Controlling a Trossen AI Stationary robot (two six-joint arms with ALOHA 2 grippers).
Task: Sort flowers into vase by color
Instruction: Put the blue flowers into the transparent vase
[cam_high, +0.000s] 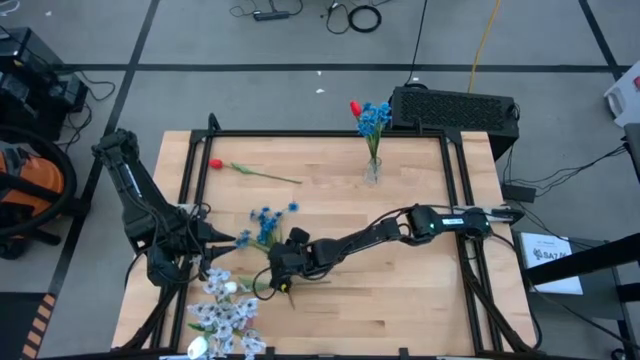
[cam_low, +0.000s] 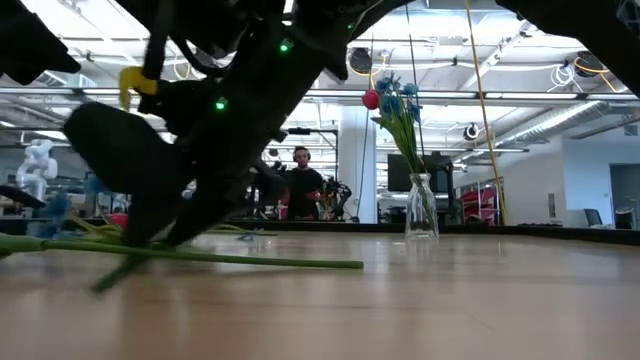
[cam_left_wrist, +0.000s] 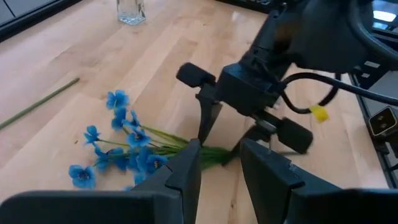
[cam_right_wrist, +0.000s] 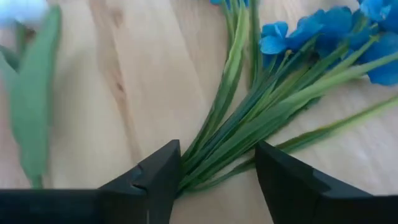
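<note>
My right pincer (cam_high: 283, 262) is down on the desk (cam_high: 420, 290), its fingers (cam_right_wrist: 155, 174) spread on either side of the green stems of the blue flower bunch (cam_high: 266, 224); they seem not to have pinched it, though I can't be sure. My left pincer (cam_high: 232, 239) hovers open just beside those blooms. A clear vase (cam_high: 372, 168) far across already holds blue and red flowers.

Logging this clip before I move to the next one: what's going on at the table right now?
The right gripper is down on the table with its open fingers on either side of the stems of a blue flower bunch, not yet closed. The left gripper sits open just beside the same bunch. A glass vase at the far edge already holds blue flowers and a red bud. A red flower and pale flowers lie loose.
</note>
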